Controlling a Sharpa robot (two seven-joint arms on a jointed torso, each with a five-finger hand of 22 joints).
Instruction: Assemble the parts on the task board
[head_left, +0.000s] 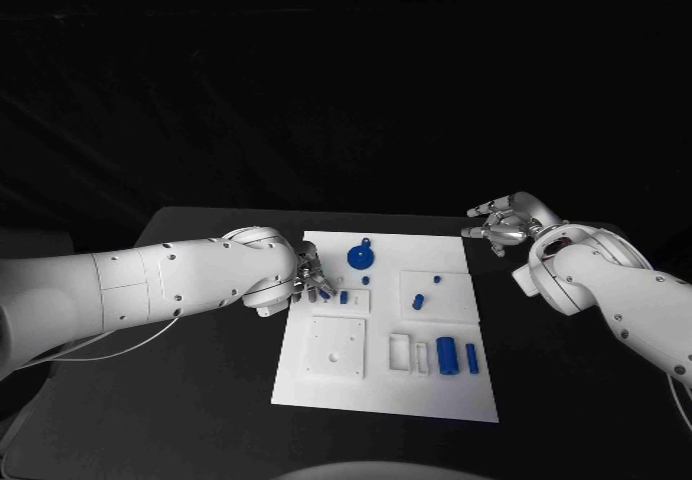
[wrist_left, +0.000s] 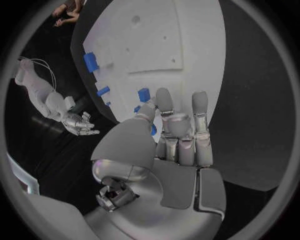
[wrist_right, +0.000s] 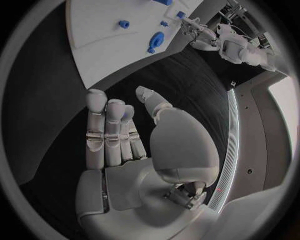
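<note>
The white task board (head_left: 389, 395) lies in the middle of the black table. On it are a round blue part (head_left: 361, 258), small blue parts (head_left: 418, 299) near the middle, and two blue cylinders (head_left: 447, 352) at the right. My left hand (head_left: 307, 280) hovers at the board's left edge beside a small blue part (head_left: 343, 296). In the left wrist view its fingers (wrist_left: 178, 135) are stretched out side by side over the board (wrist_left: 187, 45), with a small blue part in them. My right hand (head_left: 500, 225) hangs over the table off the board's far right corner, its palm (wrist_right: 125, 135) bare.
A raised white square plate (head_left: 336, 347) and white slotted holders (head_left: 400, 352) stand on the board's near half. Bare black table (head_left: 188, 400) surrounds the board. The right wrist view shows the round blue part (wrist_right: 156, 39) and my left hand (wrist_right: 200, 32) beyond it.
</note>
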